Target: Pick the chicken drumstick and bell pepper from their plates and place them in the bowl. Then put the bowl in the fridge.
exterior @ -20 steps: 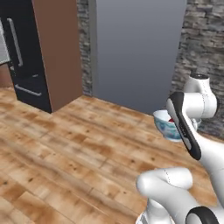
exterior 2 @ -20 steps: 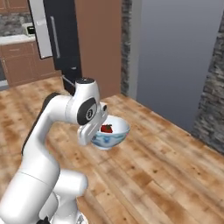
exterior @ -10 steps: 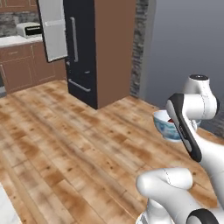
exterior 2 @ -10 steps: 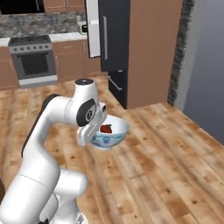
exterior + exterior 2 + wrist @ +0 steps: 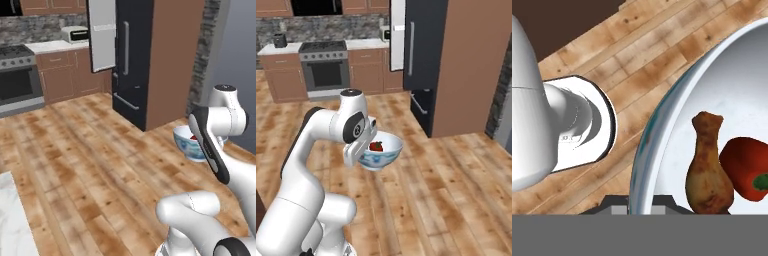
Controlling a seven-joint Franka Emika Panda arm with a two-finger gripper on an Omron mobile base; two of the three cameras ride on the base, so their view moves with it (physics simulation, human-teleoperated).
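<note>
Hand view, end effector point(image 5: 641, 204) clamping bowl point(image 5: 662, 125) rim

— Where do your two base views look from?
— From behind the arm, left and right, facing forward and down; both share the fridge point(image 5: 131, 60), stove point(image 5: 324, 70) and floor.
— And your hand view?
— Very close, looking into the bowl point(image 5: 662, 125).

arm: I rise from my base, elbow bent, forearm folded back down to the wrist
hand: my gripper point(image 5: 367, 148) sits at mid height, out in front of my base
grip: fingers clamped on the bowl point(image 5: 387, 148) rim, carrying it level
</note>
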